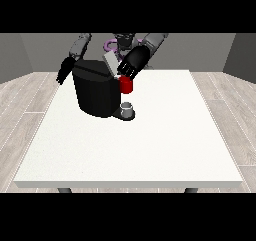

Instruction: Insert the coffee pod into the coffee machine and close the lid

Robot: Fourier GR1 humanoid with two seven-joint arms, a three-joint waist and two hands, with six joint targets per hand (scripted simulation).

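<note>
Hand at view's right [132, 62] over coffee machine [95, 87] near tabletop's far edge | fingers' state unclear, hold untellable | risk: lid [109, 62] slipping, left ajar.

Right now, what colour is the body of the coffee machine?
Black, seen in the front view: the coffee machine stands on the white table.

Both grey arms reach forward from the torso at twelve o'clock. The black hand at the view's right [132, 63] is held raised, fingers curled downward. The black hand at the view's left [64, 71] hangs lower, toward ten o'clock, fingers straight and pointing down.
</note>
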